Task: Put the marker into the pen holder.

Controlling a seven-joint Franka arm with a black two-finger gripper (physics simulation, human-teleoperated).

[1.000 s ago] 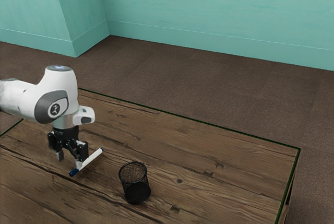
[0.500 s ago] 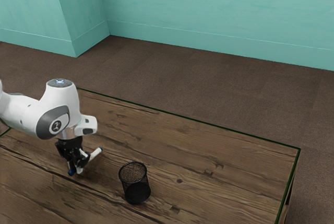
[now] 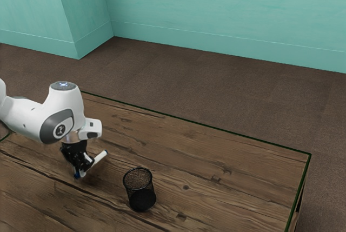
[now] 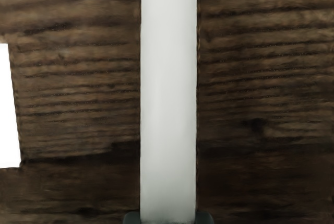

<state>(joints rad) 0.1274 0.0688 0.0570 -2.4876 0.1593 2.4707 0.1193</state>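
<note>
One wooden counter (image 3: 232, 161) lies beneath your claw (image 3: 80, 172), which is closed and gripping. Near it, toward the exterior view's right, your black holder (image 3: 142, 198) stands upright; outside that, the marker (image 3: 100, 158) is pinched between your two fingers, its white barrel jutting out aslant.

Soft, even light brightens the wall (image 3: 227, 15), leaving the floor (image 3: 216, 91) dim and shadows on the worktop (image 3: 254, 161) faint. In the wrist view, the marker (image 4: 168, 88) shines pale over darker wood; a white patch (image 4: 8, 106) glares, blown out.
</note>
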